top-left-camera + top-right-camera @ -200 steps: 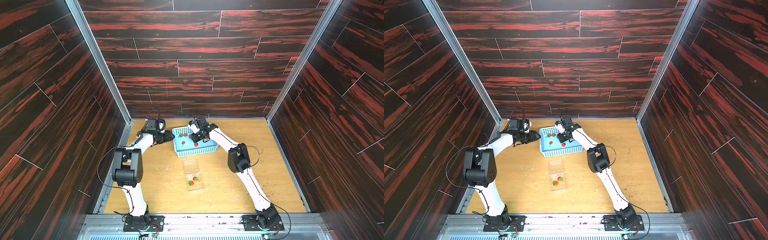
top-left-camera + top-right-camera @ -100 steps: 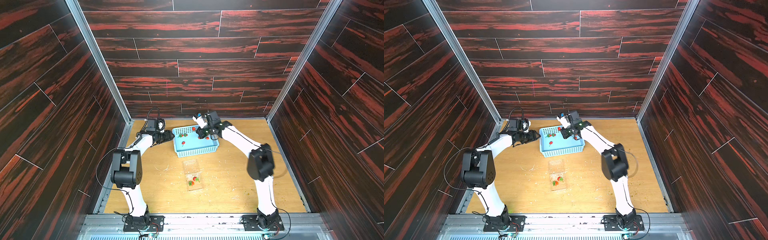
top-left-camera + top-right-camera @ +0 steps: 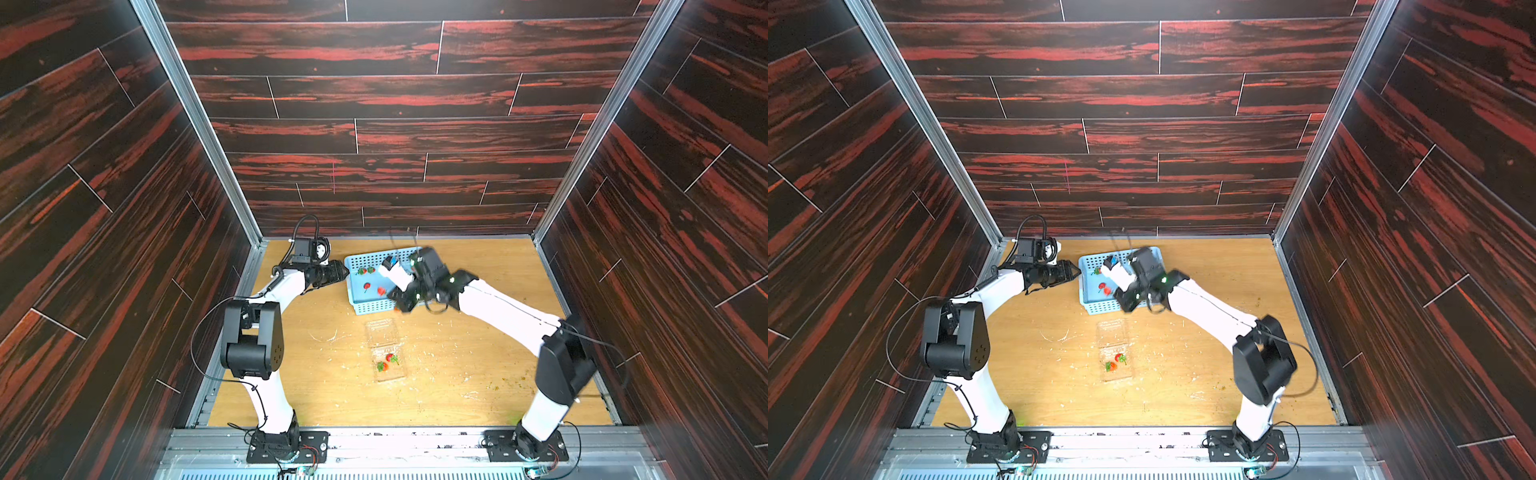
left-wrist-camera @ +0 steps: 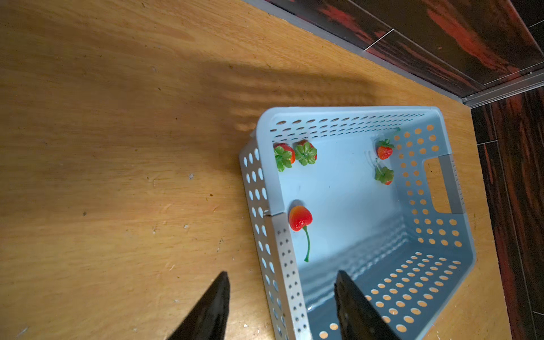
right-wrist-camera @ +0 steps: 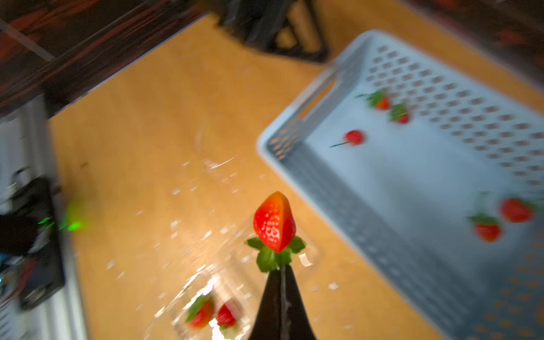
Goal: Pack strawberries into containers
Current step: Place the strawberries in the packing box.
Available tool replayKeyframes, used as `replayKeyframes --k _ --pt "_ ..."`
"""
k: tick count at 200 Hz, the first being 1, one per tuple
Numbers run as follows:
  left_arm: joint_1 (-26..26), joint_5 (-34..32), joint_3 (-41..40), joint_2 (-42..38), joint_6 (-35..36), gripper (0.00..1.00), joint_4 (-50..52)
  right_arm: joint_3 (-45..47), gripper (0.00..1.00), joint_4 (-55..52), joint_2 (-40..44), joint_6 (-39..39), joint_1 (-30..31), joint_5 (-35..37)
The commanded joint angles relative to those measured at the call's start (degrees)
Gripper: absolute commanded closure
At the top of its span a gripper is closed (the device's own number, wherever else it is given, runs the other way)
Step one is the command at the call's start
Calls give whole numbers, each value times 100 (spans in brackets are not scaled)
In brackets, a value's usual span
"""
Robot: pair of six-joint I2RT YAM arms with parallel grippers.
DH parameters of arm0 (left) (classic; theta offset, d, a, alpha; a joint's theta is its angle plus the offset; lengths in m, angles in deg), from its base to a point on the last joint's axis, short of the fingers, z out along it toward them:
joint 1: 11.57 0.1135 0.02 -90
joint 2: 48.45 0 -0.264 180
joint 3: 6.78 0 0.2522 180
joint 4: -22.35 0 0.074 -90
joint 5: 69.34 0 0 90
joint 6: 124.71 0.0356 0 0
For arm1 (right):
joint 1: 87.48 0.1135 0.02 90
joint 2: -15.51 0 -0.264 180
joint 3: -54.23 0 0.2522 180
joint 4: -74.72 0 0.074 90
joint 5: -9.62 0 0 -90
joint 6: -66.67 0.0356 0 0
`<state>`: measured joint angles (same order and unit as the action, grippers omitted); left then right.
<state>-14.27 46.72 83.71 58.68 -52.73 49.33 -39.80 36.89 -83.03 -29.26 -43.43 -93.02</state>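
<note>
top views, both alike, are floored by the wooden table (image 3: 478,374), which is walled by dark panels on three sides. broad bare board is left on the right and toward the arm bases. the light blue perforated basket (image 3: 370,307) is set near the back wall, left of centre. the clear clamshell box (image 3: 384,332) is laid open just in front of it, its long axis running from the basket toward the bases, and a narrow strip of bare board is kept between the two.

the left gripper (image 4: 282,273) is held at the basket's left wall with its jaws apart and nothing between them. one finger is seen outside the wall and one over the basket floor, though contact cannot be judged.

the right gripper (image 5: 281,269) is pinched together on the green cap of one strawberry (image 5: 274,222), above the table between the basket's near wall and the box. the berry's long axis is in line with the fingers, with its tip pointed away from them.

five strawberries (image 4: 300,217) are left in the basket, one with its thin stem pointed toward the left gripper. two strawberries (image 3: 390,357) are lodged in the box's near half.
</note>
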Motion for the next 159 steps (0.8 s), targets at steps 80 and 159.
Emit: replayKeyframes --k 80,159 --pt "-178 57 8 -208 -44 41 -118 2046 100 869 296 1073 710 -1217" --pt "-195 -3 8 -255 0 41 -20 2245 100 1032 -283 891 719 -776"
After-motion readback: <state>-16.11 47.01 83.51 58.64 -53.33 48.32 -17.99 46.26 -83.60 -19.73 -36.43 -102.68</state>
